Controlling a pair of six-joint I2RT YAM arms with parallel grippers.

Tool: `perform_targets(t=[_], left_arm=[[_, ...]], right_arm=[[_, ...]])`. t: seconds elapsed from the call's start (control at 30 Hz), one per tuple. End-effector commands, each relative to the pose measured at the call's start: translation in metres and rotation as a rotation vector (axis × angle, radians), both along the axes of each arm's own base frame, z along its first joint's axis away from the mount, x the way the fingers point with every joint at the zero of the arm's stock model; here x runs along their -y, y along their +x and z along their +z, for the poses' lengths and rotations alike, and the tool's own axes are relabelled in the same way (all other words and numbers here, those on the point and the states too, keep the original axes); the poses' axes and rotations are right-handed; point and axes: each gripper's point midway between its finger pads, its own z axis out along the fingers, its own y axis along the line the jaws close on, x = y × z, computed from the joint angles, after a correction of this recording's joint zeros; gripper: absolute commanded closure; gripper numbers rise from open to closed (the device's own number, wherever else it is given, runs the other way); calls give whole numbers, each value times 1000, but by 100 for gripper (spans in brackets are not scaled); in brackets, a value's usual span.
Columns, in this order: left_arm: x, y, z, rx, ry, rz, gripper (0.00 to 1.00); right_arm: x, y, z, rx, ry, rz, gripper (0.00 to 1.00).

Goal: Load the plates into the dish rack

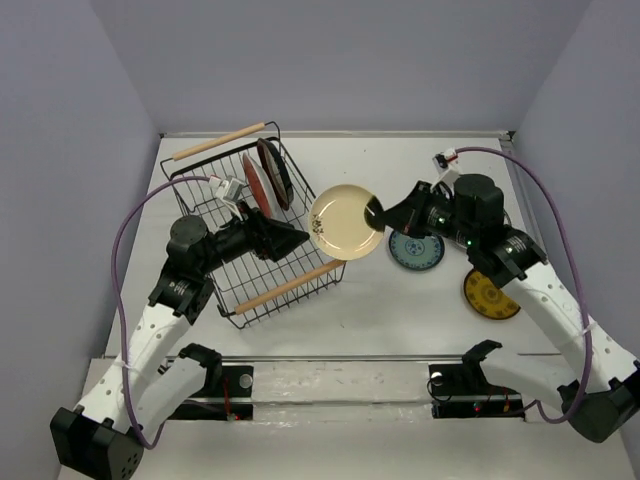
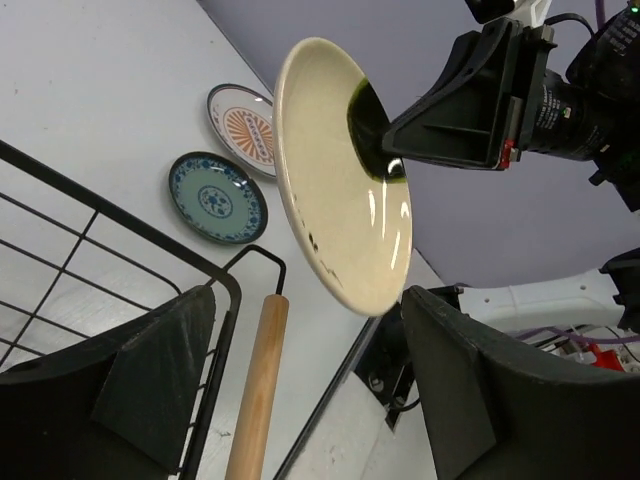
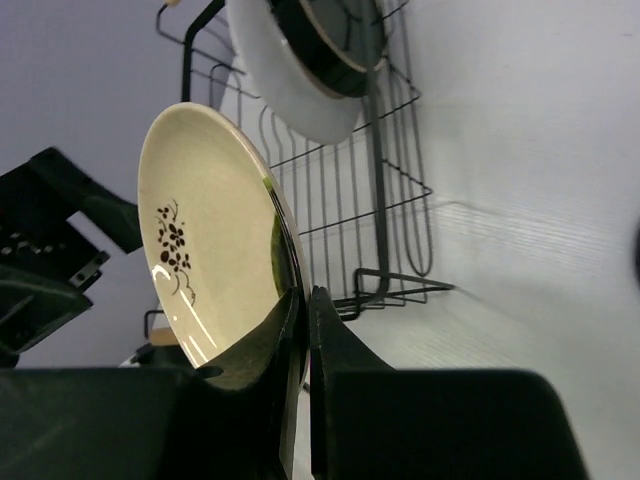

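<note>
My right gripper (image 1: 378, 213) (image 3: 303, 300) is shut on the rim of the cream plate with a black flower mark (image 1: 346, 222) (image 3: 205, 250). It holds the plate tilted in the air beside the right end of the dish rack (image 1: 215, 250) (image 3: 390, 200). My left gripper (image 1: 300, 240) (image 2: 305, 295) is open over the rack's edge, and the cream plate's (image 2: 340, 190) lower rim hangs just beyond its fingertips. A red-and-white plate (image 1: 255, 182) and a maroon-rimmed plate (image 1: 274, 170) stand upright in the rack.
A teal-blue plate (image 1: 416, 250) (image 2: 215, 195) and a yellow plate (image 1: 491, 294) lie flat on the table to the right. A white plate with an orange sunburst (image 2: 245, 125) lies beside the teal one. The rack's near wooden handle (image 1: 288, 286) (image 2: 255, 390) lies below the cream plate.
</note>
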Motion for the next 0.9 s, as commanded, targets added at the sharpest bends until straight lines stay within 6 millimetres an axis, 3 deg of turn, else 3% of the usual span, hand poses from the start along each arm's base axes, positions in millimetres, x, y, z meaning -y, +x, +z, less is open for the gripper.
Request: perform_targets(t=[0.0,0.13,0.2,0.23,0.3,0.33,0.4,0.43,0.53,0.6,0.73,0.77,0.8,0.83,0.87], left_arm=[[5,-3,8,11,-59,-34,16],[7,0,2,-8,-69,-33,27],[6,2,-4,-17,-60,-28,50],[6,2,-6,-20,-58,-29,71],[6,-1,-4,-5,-57,-37,90],[6,-3,-2,8,-57,-43,94],[6,-9,6,49,-64,-65,95],[7,-13,8,63,-67,-83,95],[10,-31,12,98,-72,-168,95],[9,-36,15,118,-73,-184,95],[8,-45,19,140,-74,-212,95],[7,-45,19,143,-74,-208,93],[7,-46,20,146,-73,-208,90],[6,-44,21,147,-71,-192,85],[4,-39,21,164,-53,-167,68]], right_arm=[[-56,-15,45,135,141,188,93],[-93,-27,36,127,136,289,93],[-101,-30,37,131,153,309,93],[-103,-29,35,129,155,311,93],[-103,-30,31,130,151,320,93],[-104,-31,30,137,146,330,89],[-106,-32,26,165,121,364,70],[-108,-33,23,166,113,385,54],[-123,-50,13,152,116,545,44],[-128,-54,8,143,123,591,44],[-133,-57,11,147,142,632,62],[-134,-59,12,145,149,649,80],[-134,-59,16,152,152,649,90],[-134,-59,21,161,157,646,93],[-133,-57,27,173,160,631,93]])
